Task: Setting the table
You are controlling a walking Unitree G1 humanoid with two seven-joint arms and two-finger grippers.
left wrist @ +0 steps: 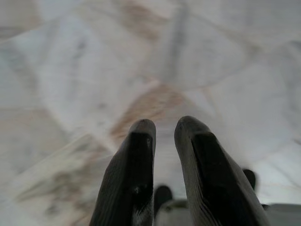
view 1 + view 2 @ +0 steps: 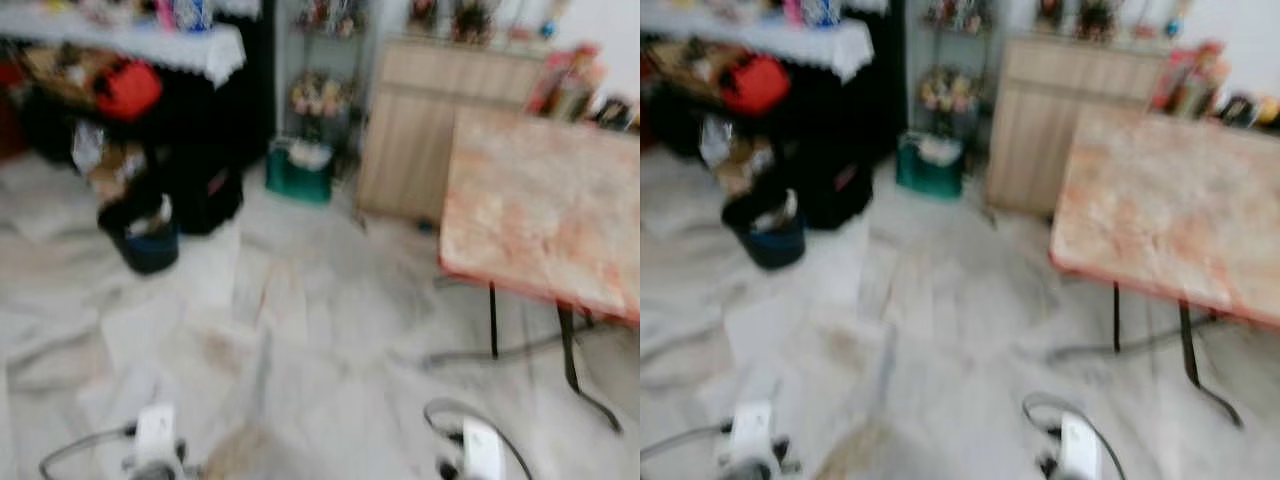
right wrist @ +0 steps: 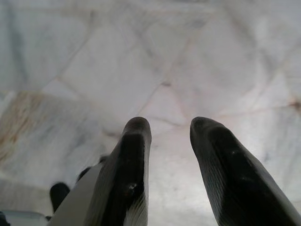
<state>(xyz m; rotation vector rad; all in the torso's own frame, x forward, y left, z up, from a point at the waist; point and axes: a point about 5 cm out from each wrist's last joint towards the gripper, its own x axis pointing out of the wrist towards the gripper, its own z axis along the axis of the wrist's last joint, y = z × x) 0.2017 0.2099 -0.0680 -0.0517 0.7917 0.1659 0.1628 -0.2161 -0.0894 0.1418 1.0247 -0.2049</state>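
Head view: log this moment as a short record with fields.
image: blurred
table: orange-marbled top, dark legs, ahead on the right
cabinet: wooden, behind the table
bucket: dark, on the floor to the left
green box: beside the cabinet
floor: pale marble tiles
left gripper: low over the floor, holds nothing
right gripper: low over the floor, open, holds nothing

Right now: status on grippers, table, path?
Left gripper and right gripper open, empty, over marble floor. Folding table ahead right, top bare. Dark bucket off left.
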